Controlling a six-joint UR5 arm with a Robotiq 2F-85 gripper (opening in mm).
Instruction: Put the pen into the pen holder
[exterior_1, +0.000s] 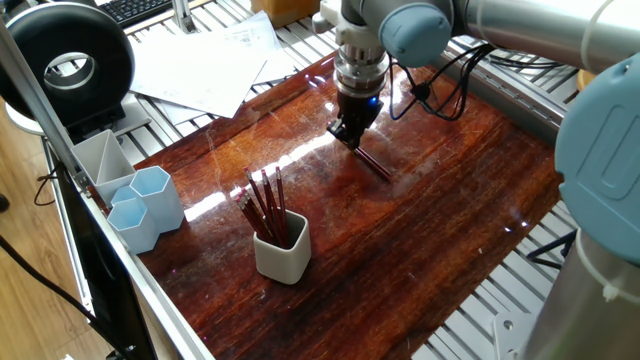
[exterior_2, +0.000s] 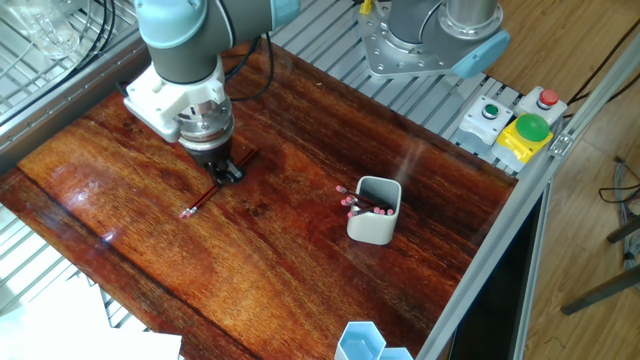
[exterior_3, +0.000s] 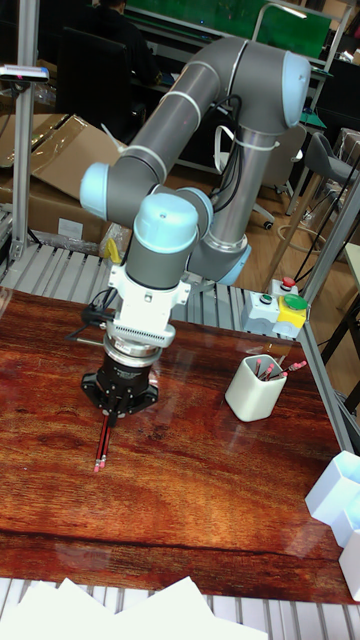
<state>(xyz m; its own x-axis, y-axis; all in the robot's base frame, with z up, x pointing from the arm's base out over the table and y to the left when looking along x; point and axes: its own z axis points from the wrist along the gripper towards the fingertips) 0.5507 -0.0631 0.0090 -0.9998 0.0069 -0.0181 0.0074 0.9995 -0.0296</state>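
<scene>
Two dark red pens lie flat on the wooden table (exterior_2: 280, 240); they also show as the pen (exterior_1: 376, 166) and the pen (exterior_3: 101, 445). My gripper (exterior_2: 226, 174) points straight down right at the pens' middle, fingertips at table level or just above it. The gap between the dark fingers is too small to read in any view. The off-white pen holder (exterior_1: 281, 250) stands upright to the front with several similar pens in it. It is also the pen holder (exterior_2: 374, 211) and the pen holder (exterior_3: 254, 388), well apart from the gripper.
Pale blue hexagonal cups (exterior_1: 146, 205) and a grey divided tray (exterior_1: 100, 158) sit at the table's left edge. Loose papers (exterior_1: 205, 65) lie beyond the far corner. A button box (exterior_2: 512, 122) is mounted past the table's edge. Black cables (exterior_1: 440, 90) hang behind the wrist.
</scene>
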